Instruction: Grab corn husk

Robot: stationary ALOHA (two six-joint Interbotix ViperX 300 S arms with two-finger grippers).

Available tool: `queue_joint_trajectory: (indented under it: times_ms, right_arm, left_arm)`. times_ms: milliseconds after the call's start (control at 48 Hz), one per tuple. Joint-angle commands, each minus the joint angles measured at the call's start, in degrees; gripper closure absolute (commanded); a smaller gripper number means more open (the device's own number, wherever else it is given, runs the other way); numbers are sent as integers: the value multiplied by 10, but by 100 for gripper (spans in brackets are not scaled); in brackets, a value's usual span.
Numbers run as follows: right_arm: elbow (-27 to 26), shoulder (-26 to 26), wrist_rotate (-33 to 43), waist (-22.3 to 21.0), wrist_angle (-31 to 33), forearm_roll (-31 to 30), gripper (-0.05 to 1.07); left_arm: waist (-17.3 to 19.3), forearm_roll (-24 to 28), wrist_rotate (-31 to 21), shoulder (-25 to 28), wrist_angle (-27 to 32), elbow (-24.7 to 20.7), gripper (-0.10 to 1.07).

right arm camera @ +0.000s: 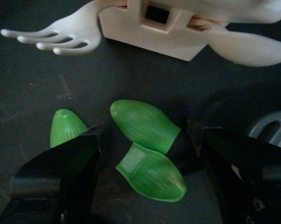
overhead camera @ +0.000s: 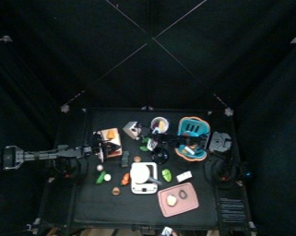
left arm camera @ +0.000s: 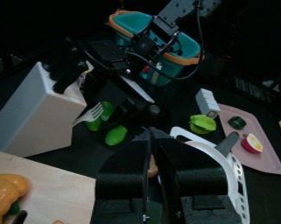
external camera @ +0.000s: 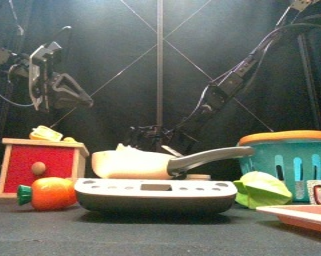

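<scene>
We see the black table [overhead camera: 76, 198] crowded with kitchen toys. On it our right gripper [right arm camera: 140, 166] hangs low with its jaws spread wide on either side of the green corn husk [right arm camera: 146, 144], which lies flat just before the white utensil holder [right arm camera: 178, 22]; the jaws grasp nothing. Our left gripper [left arm camera: 157, 166] rests apart at the table's left side, its jaws partly open, empty.
</scene>
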Motion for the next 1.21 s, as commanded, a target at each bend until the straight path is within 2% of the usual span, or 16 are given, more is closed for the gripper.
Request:
queue_joint_trajectory:
  times_ms: [0, 292, 625, 938, 1188]
  right_arm:
    - [-4, -7, -3, 2, 4, 0, 2]
    - [-4, -7, -3, 7, 12, 0, 6]
    - [-2, -7, 4, 8, 17, 0, 31]
    - [4, -25, 4, 33, 61, -1, 34]
    - [10, -53, 5, 42, 65, 3, 34]
  left_arm:
    - [1, 0, 1, 0, -5, -5, 48]
    - [1, 1, 1, 0, -5, -5, 48]
    - [2, 1, 1, 0, -5, -5, 48]
    - [1, 0, 0, 0, -3, -4, 48]
    - [1, 0, -1, 0, -3, -4, 48]
